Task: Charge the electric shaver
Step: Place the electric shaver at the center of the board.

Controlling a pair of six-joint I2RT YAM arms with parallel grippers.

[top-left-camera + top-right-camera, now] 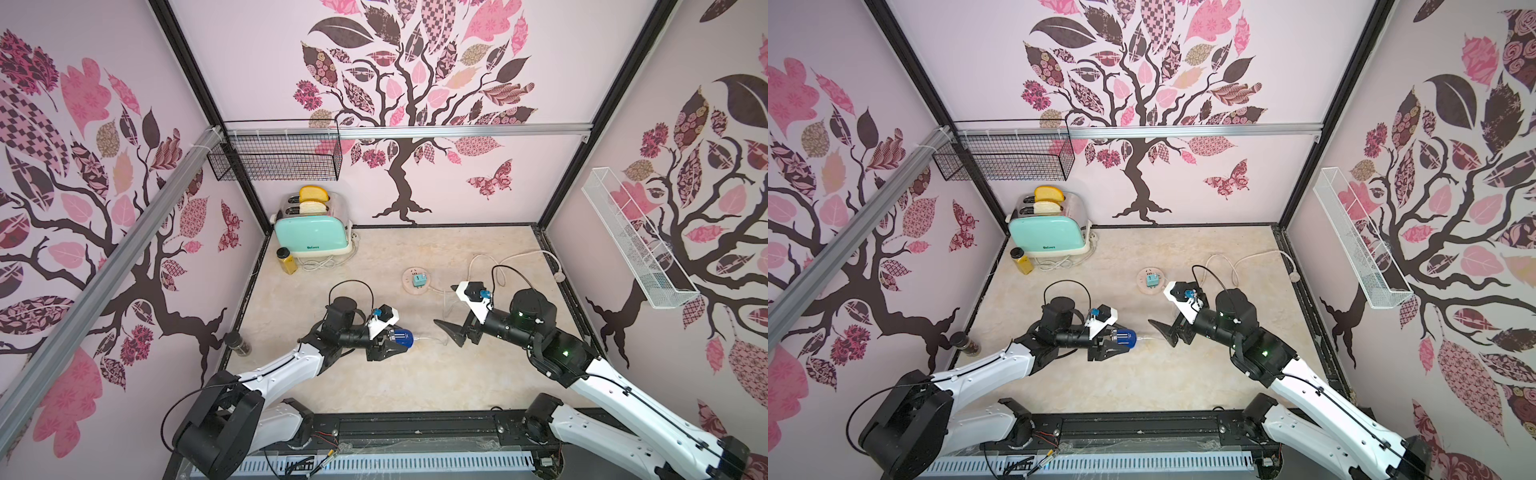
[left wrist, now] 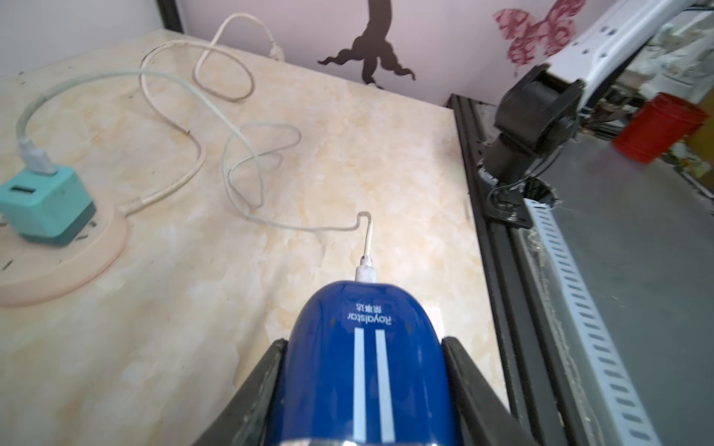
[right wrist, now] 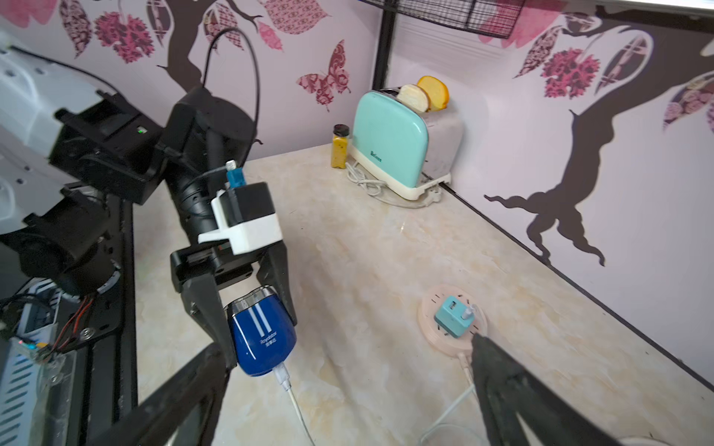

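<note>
The electric shaver (image 1: pixel 402 337) (image 3: pixel 262 340) is a glossy dark-blue body with two white stripes. My left gripper (image 1: pixel 392 341) (image 2: pixel 363 341) is shut on its sides and holds it well above the table. A white cable plug (image 2: pixel 365 268) (image 3: pixel 282 376) sits in the shaver's free end. The cable runs in loops to a teal plug adapter (image 1: pixel 419 279) (image 2: pixel 46 208) on the round pale-pink socket hub (image 1: pixel 409 289) (image 2: pixel 58 278). My right gripper (image 1: pixel 449 334) (image 3: pixel 347 343) stands wide open with nothing in it, to the right of the shaver and off the cable.
A mint toaster (image 1: pixel 311 232) with bread and a yellow jar (image 1: pixel 287 261) stand at the back left. A dark jar (image 1: pixel 237 344) is by the left wall. Loose cable loops (image 1: pixel 486 266) lie behind the right gripper. Wire baskets (image 1: pixel 274 156) (image 1: pixel 636 237) hang on the walls.
</note>
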